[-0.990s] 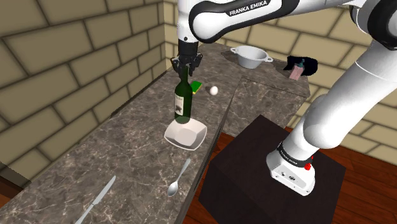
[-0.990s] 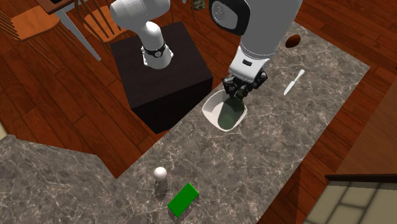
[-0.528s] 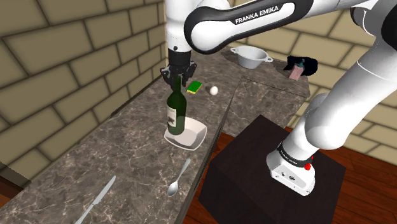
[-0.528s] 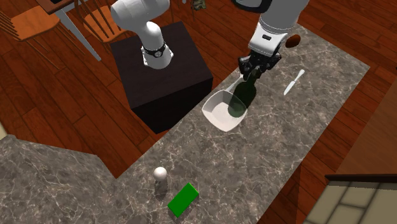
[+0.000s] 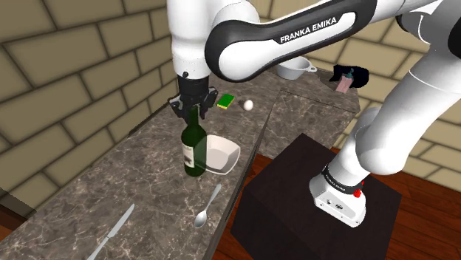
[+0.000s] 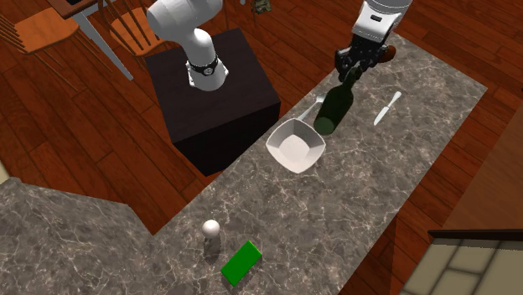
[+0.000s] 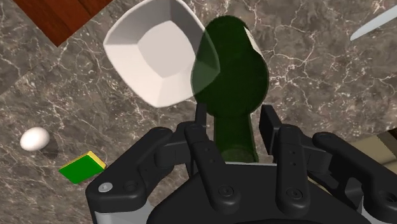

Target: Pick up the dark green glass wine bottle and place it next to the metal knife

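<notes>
A silver table knife (image 5: 111, 233) lies flat at the near end of a dark marbled tabletop (image 5: 111, 177). A spoon (image 5: 207, 207) rests a little beyond it, closer to the edge beside the robot's dark stand (image 5: 295, 199).

Past the spoon, a dark green wine bottle (image 5: 194, 148) with a pale label stands upright. Its side is just beside a square white bowl (image 5: 223, 154). The black gripper (image 5: 190, 107) reaches down over the bottle. The wrist view shows its two fingers (image 7: 202, 127) clenched on the neck (image 7: 233, 124), grasping it just below the top. Whether the base touches the tabletop or hangs slightly clear cannot be told.

From above, the bottle (image 6: 335, 109) is between the bowl (image 6: 295, 145) and the knife (image 6: 387, 107), apart from both.

Farther along the tabletop lie a green sponge (image 5: 225, 100) and an egg (image 5: 248, 105). A white pot (image 5: 295, 68) sits at the far end.

The step in hand looks like carrying the bottle toward the knife. To do it well, the bottle should travel upright and high enough to clear the bowl's rim and the spoon. It should come down slowly on bare tabletop alongside the blade, not on it. A grip this high on the neck lets the heavy base swing, so the motion should be smooth. The fingers should release only once the base sits flat.
</notes>
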Robot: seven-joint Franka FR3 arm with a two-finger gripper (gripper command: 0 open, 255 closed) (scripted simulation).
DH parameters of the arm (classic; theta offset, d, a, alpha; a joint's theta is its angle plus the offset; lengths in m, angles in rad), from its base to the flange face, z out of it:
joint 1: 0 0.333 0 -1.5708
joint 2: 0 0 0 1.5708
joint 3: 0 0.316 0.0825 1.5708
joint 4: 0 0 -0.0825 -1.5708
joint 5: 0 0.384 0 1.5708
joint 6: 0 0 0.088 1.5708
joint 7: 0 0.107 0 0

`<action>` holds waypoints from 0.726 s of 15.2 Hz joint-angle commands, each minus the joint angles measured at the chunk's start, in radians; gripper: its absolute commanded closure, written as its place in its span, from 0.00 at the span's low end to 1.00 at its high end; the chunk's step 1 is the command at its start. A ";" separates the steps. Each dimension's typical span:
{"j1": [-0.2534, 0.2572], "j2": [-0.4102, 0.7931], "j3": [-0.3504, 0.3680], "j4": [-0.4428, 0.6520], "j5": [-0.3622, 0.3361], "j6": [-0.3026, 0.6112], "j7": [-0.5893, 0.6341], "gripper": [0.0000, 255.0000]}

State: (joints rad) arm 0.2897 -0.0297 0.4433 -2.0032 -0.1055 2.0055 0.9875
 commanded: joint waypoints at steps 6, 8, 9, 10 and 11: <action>0.090 0.101 0.086 0.120 -0.054 -0.053 0.192 1.00; 0.120 0.140 0.107 0.164 -0.077 -0.071 0.248 1.00; 0.136 0.161 0.116 0.188 -0.089 -0.081 0.275 1.00; 0.153 0.184 0.125 0.213 -0.102 -0.091 0.303 1.00; 0.172 0.207 0.133 0.240 -0.116 -0.103 0.330 1.00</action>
State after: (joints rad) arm 0.4469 0.1602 0.5693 -1.7748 -0.2105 1.9036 1.2917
